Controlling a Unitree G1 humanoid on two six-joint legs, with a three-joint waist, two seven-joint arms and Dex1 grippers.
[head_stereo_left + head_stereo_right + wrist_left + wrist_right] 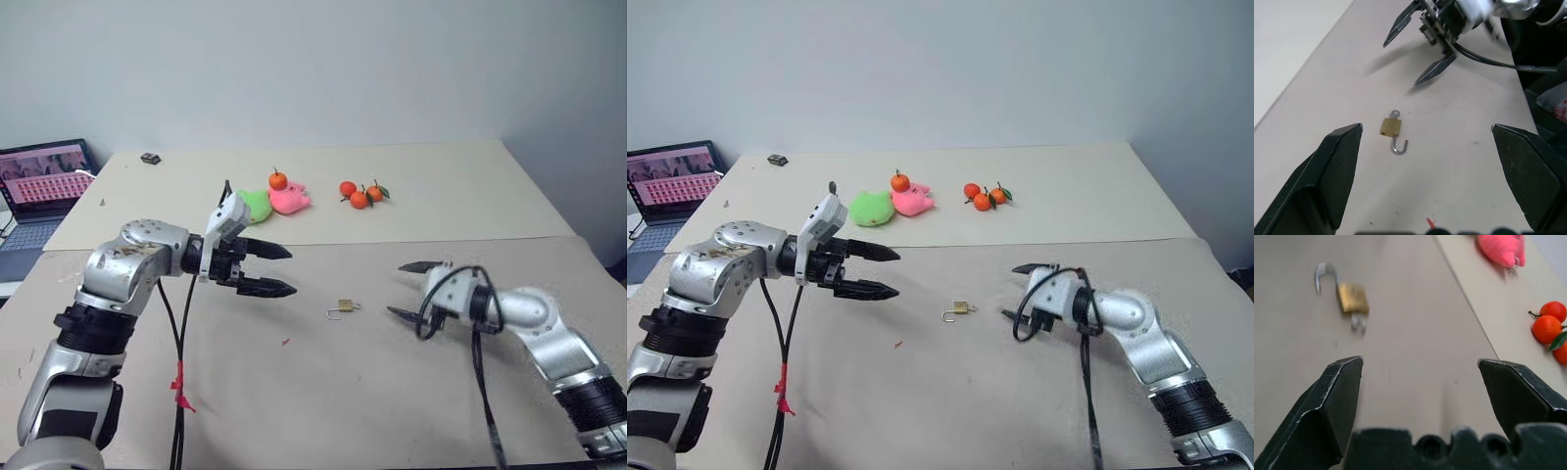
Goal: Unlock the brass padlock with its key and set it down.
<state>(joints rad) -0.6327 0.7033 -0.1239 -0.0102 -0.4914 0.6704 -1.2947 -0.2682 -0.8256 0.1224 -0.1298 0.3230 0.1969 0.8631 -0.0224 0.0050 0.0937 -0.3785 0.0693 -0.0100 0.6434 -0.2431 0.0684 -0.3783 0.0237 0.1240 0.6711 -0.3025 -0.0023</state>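
Note:
The brass padlock (343,308) lies flat on the beige table between my two grippers, touched by neither. Its silver shackle (1399,147) has swung out into an open hook. A small silver key head (1396,114) sticks out of the body's other end. My left gripper (292,271) hovers to the padlock's left, fingers open and empty, pointing toward it. My right gripper (395,289) hangs to the padlock's right, also open and empty. The right wrist view shows the padlock (1353,298) beyond the spread fingertips.
A green toy (257,206) and a pink toy (290,200) with a tangerine (278,181) on top lie farther back. A few more tangerines (360,194) sit to their right. A small dark grey block (150,158) lies far back left, beside a laptop (39,186).

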